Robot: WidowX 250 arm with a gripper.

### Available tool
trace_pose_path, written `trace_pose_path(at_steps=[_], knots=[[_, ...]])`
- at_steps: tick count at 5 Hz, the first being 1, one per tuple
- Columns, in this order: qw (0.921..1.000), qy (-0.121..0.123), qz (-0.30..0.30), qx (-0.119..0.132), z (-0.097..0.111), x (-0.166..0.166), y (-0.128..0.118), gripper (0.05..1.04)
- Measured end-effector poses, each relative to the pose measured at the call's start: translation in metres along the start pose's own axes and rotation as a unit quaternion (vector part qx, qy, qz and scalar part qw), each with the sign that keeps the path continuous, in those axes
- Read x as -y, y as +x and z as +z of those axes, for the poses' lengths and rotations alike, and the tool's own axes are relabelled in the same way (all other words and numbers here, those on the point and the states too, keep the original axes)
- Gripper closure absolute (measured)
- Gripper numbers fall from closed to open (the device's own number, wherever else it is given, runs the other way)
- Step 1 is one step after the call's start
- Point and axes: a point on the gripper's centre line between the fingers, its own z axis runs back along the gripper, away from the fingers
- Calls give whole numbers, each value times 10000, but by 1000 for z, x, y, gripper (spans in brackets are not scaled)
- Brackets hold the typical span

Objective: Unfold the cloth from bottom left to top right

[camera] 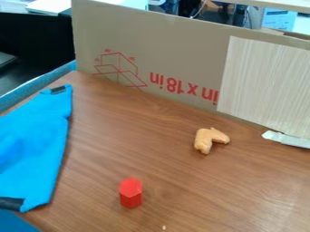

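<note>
1. Camera view: the blue cloth [33, 145] lies on the left of the desk [176, 181], its long side going up and down.
2. The tool is spread wide, but I can't tell which way it must go.
3. A red block [130, 194] stands well below the tool; opening can't bump it.
4. Cardboard [169, 54] stands behind.

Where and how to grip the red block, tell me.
Come from straight above and pinch two opposite side faces of the red block: it stands upright, and its six-sided shape should give the pincer flat, parallel sides to close on.
</note>
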Motion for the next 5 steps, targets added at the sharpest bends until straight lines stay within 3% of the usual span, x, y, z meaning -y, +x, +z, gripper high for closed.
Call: trace_pose_path(at_steps=[2, 3, 4, 5], knots=[[9992, -136, -177, -322, -40, -9, -2, 83], [9987, -304, -411, -89, -35, -27, -16, 83], [9971, -395, -657, -26, -48, -38, -24, 83], [9953, -413, -811, 330, -71, -39, -26, 83]])
